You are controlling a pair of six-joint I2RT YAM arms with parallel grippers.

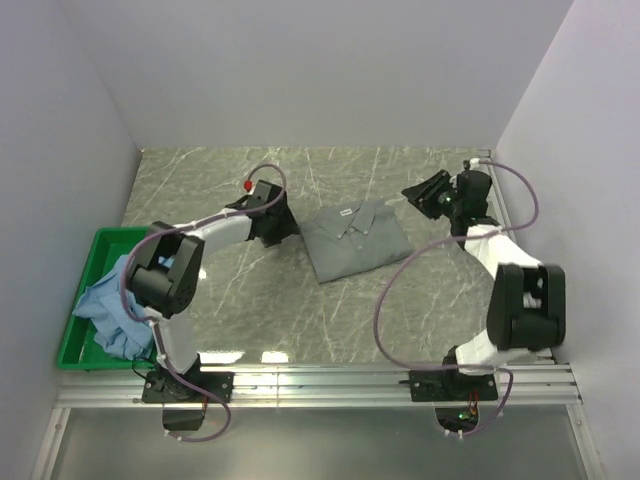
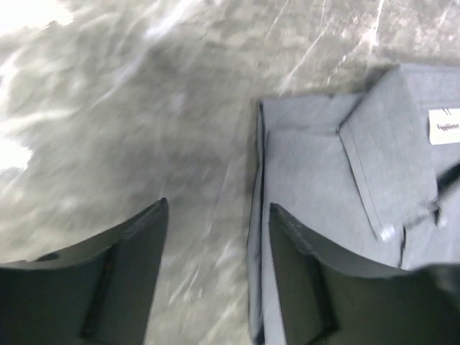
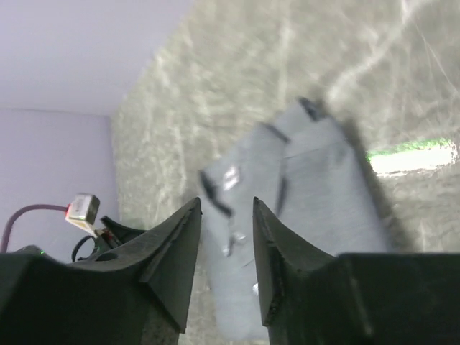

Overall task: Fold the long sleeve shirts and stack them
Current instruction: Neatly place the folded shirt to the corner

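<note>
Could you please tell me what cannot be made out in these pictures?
- Blue shirt: top view, partly hidden by the left arm and the bin wall, so I cannot tell whether it is folded.
- Label on the grey shirt: left wrist view, cut off by the right edge and blurred, unreadable.
- Grey shirt's near end: right wrist view, hidden behind the jaws and blurred.

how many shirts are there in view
2. A folded grey-green shirt lies mid-table; a crumpled light blue shirt sits in the green bin at the left. More could be hidden under it.
</note>
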